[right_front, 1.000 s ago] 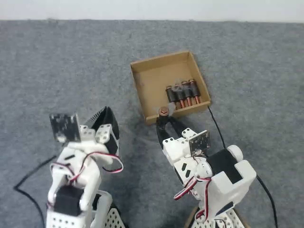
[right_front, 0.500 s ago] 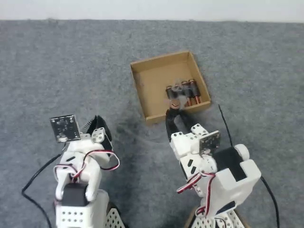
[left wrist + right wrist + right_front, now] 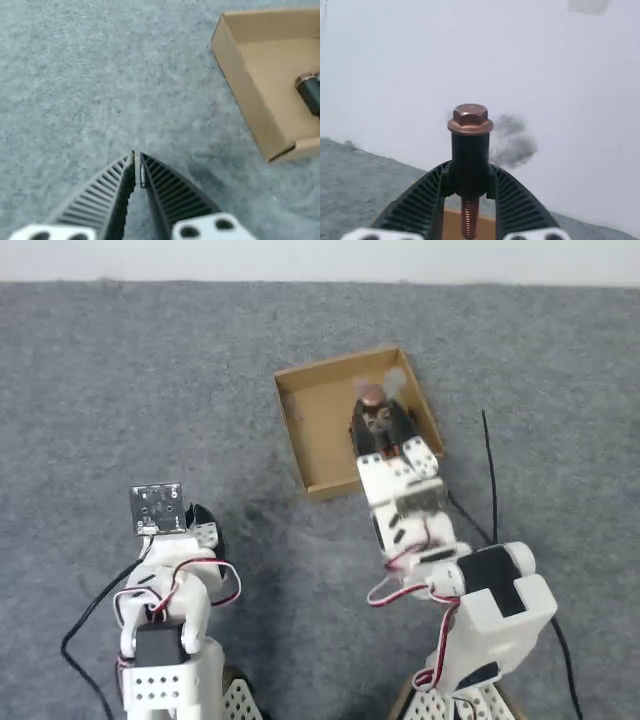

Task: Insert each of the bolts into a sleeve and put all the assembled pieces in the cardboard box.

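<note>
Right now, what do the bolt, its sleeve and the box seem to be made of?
The bolt looks like metal with a copper-coloured finish, going by the sheen on its hex head and the cut thread; whether it is plated or solid I cannot tell. The sleeve is smooth matte black, probably plastic or rubber. The cardboard box is plain brown cardboard, dull, with folded walls.

Overhead camera, two wrist cameras, common cardboard box (image 3: 318,430)
</note>
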Controlling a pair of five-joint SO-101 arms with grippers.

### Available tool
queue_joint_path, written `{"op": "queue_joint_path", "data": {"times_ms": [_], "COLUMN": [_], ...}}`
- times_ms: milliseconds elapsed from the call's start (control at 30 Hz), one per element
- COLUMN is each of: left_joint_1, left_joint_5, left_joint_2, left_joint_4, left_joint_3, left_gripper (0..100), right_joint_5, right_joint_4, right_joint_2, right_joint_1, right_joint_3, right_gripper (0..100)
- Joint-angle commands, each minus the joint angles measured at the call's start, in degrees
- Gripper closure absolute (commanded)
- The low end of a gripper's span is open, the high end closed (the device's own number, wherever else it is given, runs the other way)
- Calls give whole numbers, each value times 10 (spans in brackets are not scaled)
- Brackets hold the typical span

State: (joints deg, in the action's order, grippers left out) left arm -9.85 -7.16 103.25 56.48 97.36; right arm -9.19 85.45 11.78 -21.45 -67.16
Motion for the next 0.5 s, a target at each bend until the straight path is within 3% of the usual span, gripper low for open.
{"op": "queue_joint_path", "data": {"times_ms": [0,267,467], "left_joint_1": [-1,-1,-1], "left_joint_5": [11,12,12], "left_joint_2": [2,2,2], "left_joint_4": [11,13,13], "left_joint_3": [-7,-7,-7], "left_gripper": [989,988,988], "right_joint_5": [-12,-12,-12], "right_joint_4": [-80,-281,-528], "right_joint_2": [-9,-9,-10], "right_joint_1": [17,37,28], "right_joint_3": [92,212,302], "right_gripper": [992,992,992]}}
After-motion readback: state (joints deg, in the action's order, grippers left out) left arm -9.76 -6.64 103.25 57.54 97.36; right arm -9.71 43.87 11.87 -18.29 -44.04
